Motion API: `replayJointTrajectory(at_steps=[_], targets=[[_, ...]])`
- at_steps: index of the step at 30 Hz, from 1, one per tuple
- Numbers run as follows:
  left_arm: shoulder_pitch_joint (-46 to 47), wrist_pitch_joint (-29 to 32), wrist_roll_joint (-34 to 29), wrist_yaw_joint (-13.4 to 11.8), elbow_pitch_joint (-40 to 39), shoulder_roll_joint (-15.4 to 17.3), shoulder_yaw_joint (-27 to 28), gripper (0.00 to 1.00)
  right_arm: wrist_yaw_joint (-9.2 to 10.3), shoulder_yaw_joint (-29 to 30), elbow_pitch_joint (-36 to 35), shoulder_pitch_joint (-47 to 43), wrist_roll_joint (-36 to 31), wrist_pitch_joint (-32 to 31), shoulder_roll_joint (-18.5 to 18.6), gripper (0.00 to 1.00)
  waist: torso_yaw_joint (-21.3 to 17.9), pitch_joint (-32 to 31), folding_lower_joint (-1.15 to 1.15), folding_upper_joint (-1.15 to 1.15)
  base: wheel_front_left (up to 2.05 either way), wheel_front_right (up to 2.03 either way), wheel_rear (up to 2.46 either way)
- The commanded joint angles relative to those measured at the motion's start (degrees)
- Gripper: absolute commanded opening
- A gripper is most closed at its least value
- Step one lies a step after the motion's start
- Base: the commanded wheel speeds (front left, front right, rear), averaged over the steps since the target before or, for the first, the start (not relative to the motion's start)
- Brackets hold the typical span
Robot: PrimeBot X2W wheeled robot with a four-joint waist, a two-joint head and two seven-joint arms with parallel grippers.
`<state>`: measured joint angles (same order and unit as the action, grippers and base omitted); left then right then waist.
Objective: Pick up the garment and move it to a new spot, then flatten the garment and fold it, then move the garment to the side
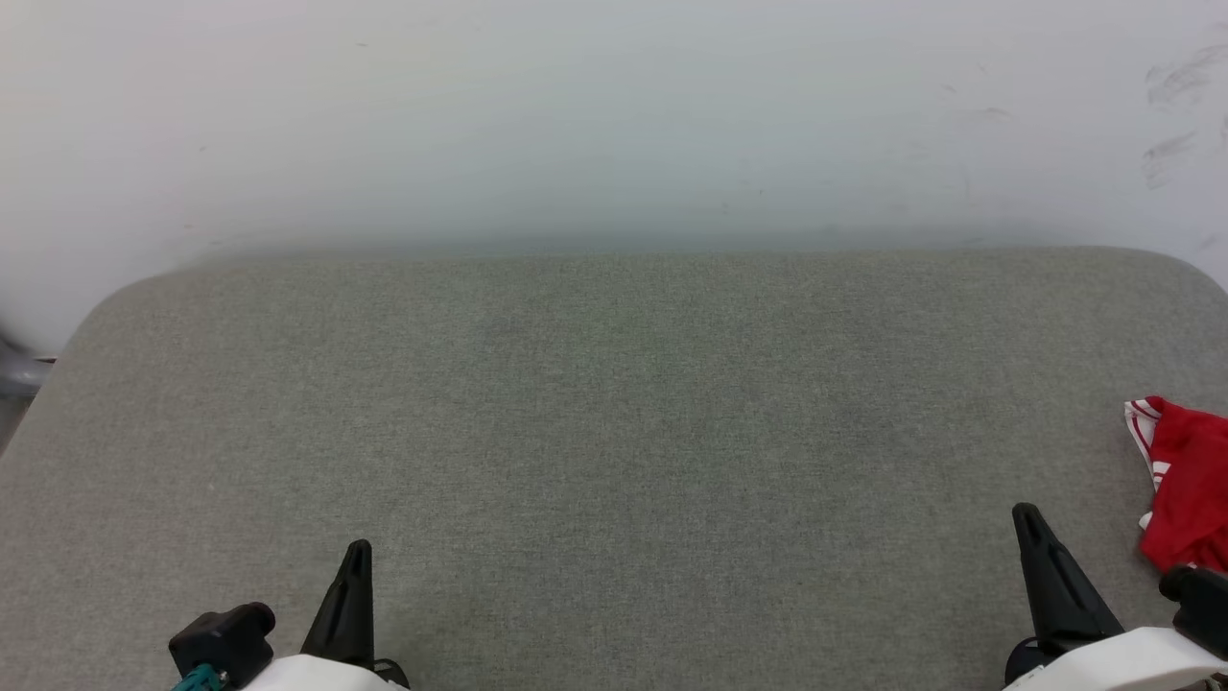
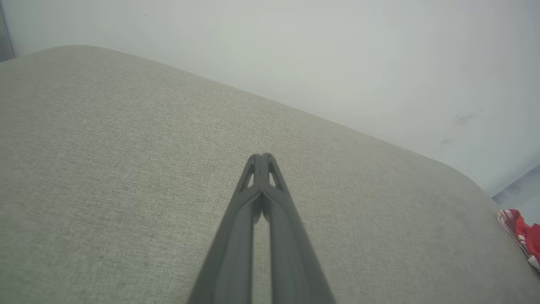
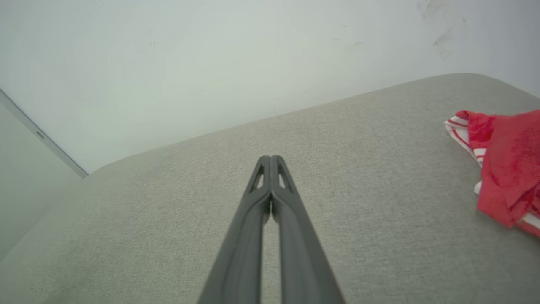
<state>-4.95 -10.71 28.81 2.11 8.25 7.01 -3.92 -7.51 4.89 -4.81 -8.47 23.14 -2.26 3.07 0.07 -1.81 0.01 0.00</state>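
Note:
The garment [image 1: 1188, 485], bright red with red-and-white striped trim, lies bunched at the far right edge of the grey padded table [image 1: 614, 432], partly cut off by the frame. It also shows at the right edge of the right wrist view, garment [image 3: 506, 164], and as a small red patch in the left wrist view, garment [image 2: 523, 234]. My right gripper [image 1: 1027, 513] hovers near the front edge, just left of the garment and apart from it, shut and empty, right gripper [image 3: 270, 158]. At the lower left, far from the cloth, my left gripper [image 1: 359, 549] is shut and empty, left gripper [image 2: 261, 156].
A pale wall [image 1: 614, 115] rises directly behind the table's far edge. The table has rounded far corners, and a strip of floor [image 1: 14, 384] shows past its left side.

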Motion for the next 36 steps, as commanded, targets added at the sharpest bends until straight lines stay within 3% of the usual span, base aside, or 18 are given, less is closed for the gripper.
replayJointTrajectory(at_steps=[1, 16, 36], targets=[[1.9, 0.4, 2.2, 0.4, -0.5, 0.1, 0.6, 0.0, 0.0, -0.1, -0.1, 1.9, 2.5, 0.0, 0.5, 0.0, 0.0, 0.0, 0.0, 0.0, 0.0, 0.0, 0.0], [4.4, 4.8, 18.0, 1.7, 1.1, -1.0, 3.2, 0.0, 0.01, -0.4, 4.7, 5.3, 20.4, -0.5, 1.0, 0.0, 0.0, 0.4, 0.0, 0.0, 0.0, 0.0, 0.0], [6.5, 8.4, 30.9, 2.8, 2.4, -1.8, 5.3, 0.0, 0.01, -0.5, 8.7, 8.1, 34.8, -1.0, 1.1, 0.0, 0.0, 0.7, 0.0, 0.0, 0.0, 0.0, 0.0]])
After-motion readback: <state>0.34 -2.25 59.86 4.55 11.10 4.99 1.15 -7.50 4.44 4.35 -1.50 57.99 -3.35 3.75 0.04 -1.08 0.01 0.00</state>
